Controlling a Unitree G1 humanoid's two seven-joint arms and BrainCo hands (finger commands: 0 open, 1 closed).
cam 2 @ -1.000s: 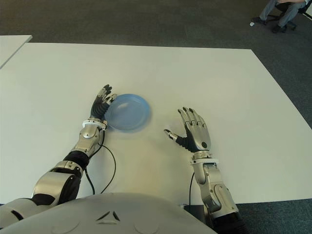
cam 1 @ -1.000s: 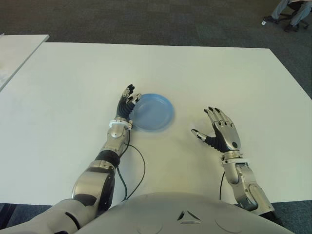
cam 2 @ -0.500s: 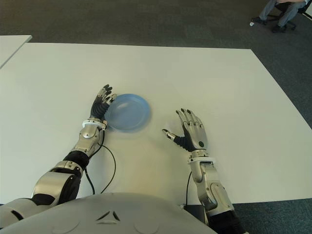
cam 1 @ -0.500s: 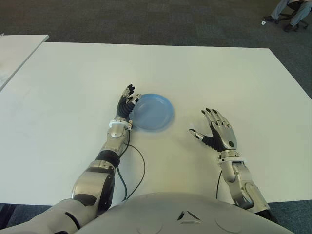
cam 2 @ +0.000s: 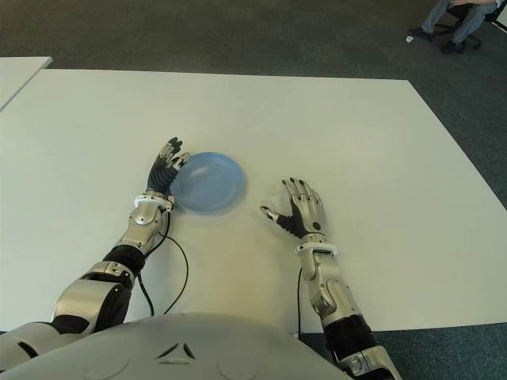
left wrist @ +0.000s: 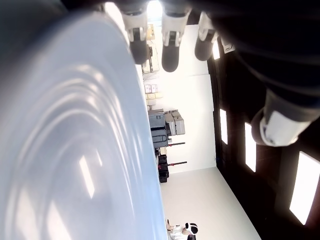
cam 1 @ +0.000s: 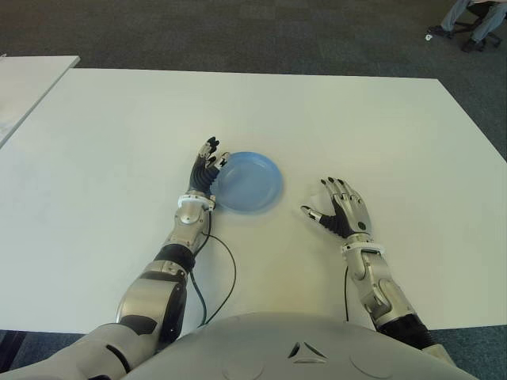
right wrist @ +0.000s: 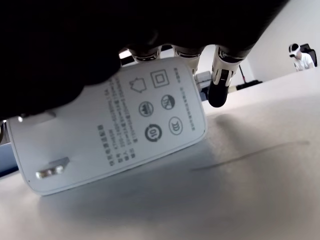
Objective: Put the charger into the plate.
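Note:
A blue plate [cam 1: 247, 182] lies near the middle of the white table [cam 1: 356, 119]. My left hand [cam 1: 207, 162] shows at the plate's left rim, fingers relaxed and empty; its wrist view is filled on the left by the plate [left wrist: 65, 150]. To the right of the plate, my right hand [cam 1: 337, 210] hovers low over the table with fingers spread. The right wrist view shows the white charger [right wrist: 115, 135] standing on its edge on the table by that palm, label side facing the camera, its metal prongs showing. The fingers [right wrist: 220, 80] reach past the charger and are not closed on it.
A thin black cable [cam 1: 226, 277] loops on the table beside my left forearm. A second white table [cam 1: 32, 79] stands at the far left. A person's legs on a chair [cam 1: 467, 20] show at the back right, on dark carpet.
My right hand has dropped lower and shifted left toward the plate, coming up to the charger. The left hand and the plate have not moved.

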